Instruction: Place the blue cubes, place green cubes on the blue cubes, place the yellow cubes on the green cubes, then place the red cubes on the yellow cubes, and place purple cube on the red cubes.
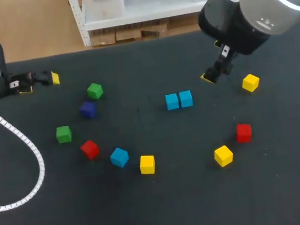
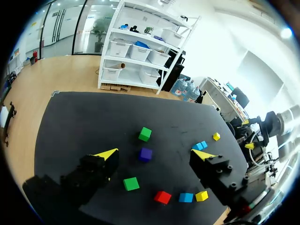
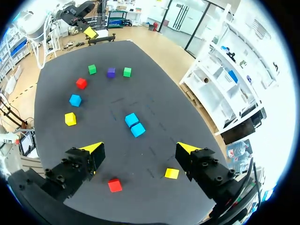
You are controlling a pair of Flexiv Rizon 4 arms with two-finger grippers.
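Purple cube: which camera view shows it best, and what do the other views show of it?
The left wrist view: the purple cube is nearest and largest there, its colour plain. The head view shows it darker, beside a green cube. The right wrist view shows it small and far off.

A wide bare strip of table (image 1: 171,212) is left along the near edge. An open lane is seen btwn the blue pair (image 1: 172,101) and the left cluster: green cube (image 1: 94,91), purple cube (image 1: 87,109), red cube (image 1: 89,149), single blue cube (image 1: 119,157). Rt side: cubes are well apart, w/ a yellow cube (image 1: 250,82) near the right gripper (image 1: 211,75). The far-left area is crossed by a white cable (image 1: 14,137).
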